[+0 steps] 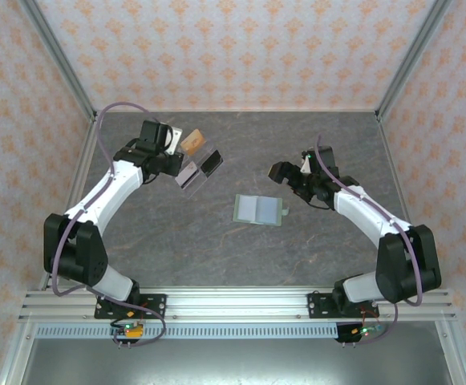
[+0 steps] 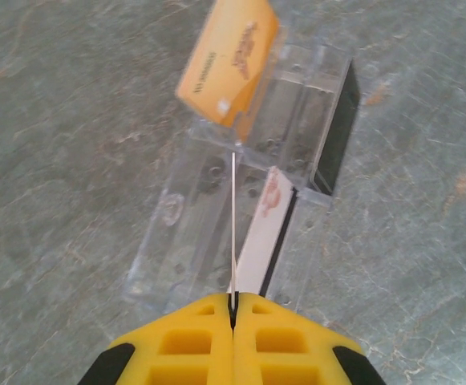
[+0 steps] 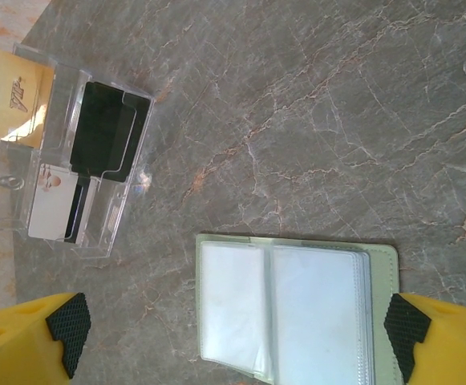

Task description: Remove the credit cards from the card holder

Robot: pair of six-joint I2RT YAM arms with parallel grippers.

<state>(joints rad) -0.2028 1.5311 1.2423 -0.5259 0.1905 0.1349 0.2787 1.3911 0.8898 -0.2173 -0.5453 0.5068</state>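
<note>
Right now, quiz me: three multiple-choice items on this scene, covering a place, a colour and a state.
1. Where is the card holder?
A) flat on the table
B) in the clear tray
C) in an end effector
2. Its cover is:
A) red
B) pale green
C) black
3. The left end effector is:
A) wide open
B) shut on a thin card
C) shut on the holder
Answers: 1A, it lies open on the tabletop; 2B, its rim shows green; 3B, it pinches the card edge-on.

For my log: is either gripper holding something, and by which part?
The left gripper pinches a thin card, seen edge-on, by its near edge above the clear tray. The right gripper is open, holding nothing.
</note>
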